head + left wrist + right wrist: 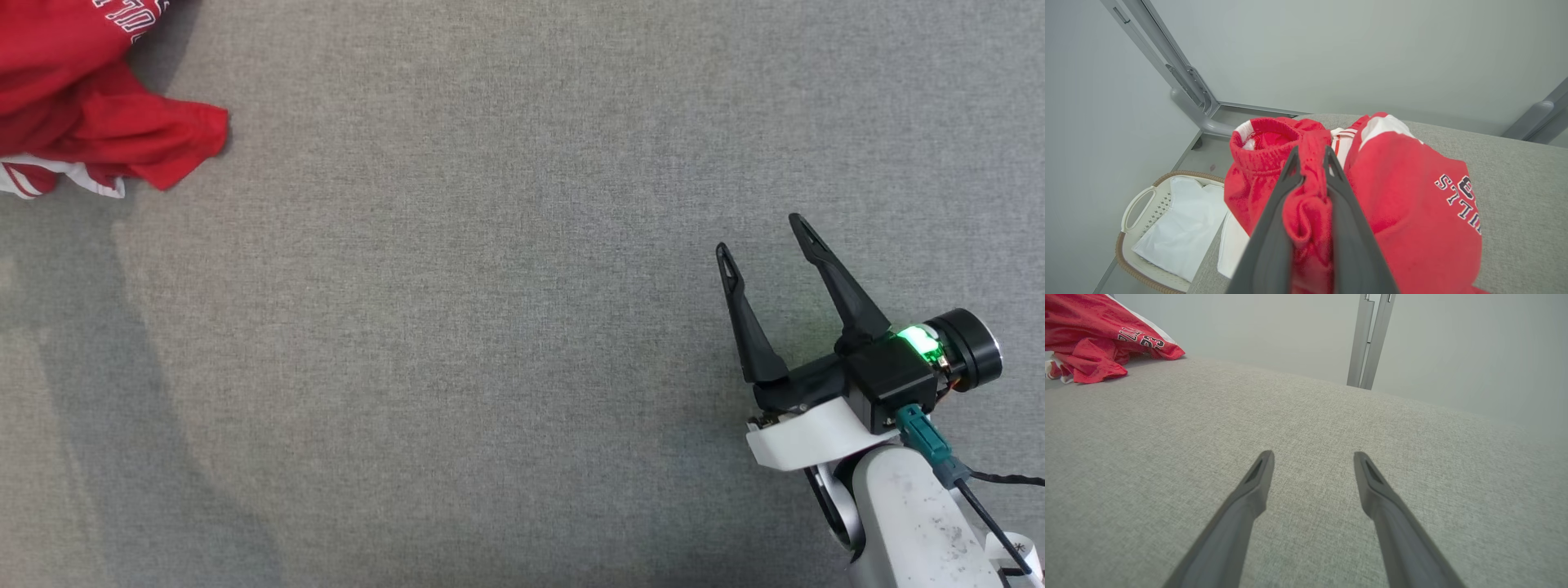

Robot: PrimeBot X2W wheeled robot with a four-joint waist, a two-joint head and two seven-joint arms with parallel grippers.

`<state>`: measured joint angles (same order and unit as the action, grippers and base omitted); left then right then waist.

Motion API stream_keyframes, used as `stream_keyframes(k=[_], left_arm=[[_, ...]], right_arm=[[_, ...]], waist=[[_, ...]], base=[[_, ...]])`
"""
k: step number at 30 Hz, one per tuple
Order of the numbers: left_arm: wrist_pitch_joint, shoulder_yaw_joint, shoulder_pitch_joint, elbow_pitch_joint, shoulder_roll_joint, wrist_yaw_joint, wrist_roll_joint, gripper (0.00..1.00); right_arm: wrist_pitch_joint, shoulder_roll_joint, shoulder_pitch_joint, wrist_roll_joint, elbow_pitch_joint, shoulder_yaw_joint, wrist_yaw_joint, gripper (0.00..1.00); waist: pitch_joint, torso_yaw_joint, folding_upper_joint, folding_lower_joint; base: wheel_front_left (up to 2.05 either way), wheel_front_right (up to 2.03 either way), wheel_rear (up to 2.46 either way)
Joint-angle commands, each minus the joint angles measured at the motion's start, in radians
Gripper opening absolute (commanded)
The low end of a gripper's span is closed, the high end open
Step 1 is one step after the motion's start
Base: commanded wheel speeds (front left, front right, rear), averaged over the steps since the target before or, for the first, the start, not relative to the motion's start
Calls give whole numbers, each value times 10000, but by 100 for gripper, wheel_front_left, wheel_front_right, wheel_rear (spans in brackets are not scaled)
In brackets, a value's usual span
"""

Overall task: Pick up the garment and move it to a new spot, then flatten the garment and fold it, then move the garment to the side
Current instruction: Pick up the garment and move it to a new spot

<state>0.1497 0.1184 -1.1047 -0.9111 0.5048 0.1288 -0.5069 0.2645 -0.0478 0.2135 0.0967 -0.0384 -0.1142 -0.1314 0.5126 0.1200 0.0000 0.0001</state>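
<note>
The garment [90, 122] is red with white trim and dark lettering, bunched at the upper left corner of the head view on the grey table [506, 327]. In the left wrist view my left gripper [1311, 156] is shut on a fold of the red garment [1412, 212], cloth pinched between its two dark fingers. My right gripper [763, 238] stands open at the lower right of the head view, far from the cloth, nothing between its fingers. From the right wrist, the open right gripper [1313, 457] hovers over bare fabric, with the garment [1098, 339] at the far upper left.
A pale laundry basket [1137, 204] holding white cloth stands on the floor beyond the table's edge in the left wrist view. Grey metal frame posts [1370, 339] rise against the pale walls behind the table.
</note>
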Motion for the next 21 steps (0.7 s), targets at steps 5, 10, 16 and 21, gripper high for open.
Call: stream_keyframes(k=[5, 10, 16, 21], left_arm=[[16, 527, 168, 961, 289, 27, 28, 0], [167, 1050, 174, 1940, 253, 25, 69, 0], [395, 1810, 69, 3140, -196, 26, 195, 0], [445, 2512, 14, 4115, -941, 26, 138, 0]], right_arm=[[0, -47, -227, -333, 168, -69, 14, 100], [0, -45, -414, -585, 306, -75, 14, 100], [2, -44, -725, -852, 422, 85, 14, 100], [2, -42, -1001, -962, 489, 280, 14, 100]], waist=[[-1093, -99, 0, -1], [-1802, -288, 0, -1], [-2734, -614, 0, -1], [-3397, -949, 0, -1]], base=[[0, 0, 0], [0, 0, 0], [0, 0, 0], [0, 0, 0]])
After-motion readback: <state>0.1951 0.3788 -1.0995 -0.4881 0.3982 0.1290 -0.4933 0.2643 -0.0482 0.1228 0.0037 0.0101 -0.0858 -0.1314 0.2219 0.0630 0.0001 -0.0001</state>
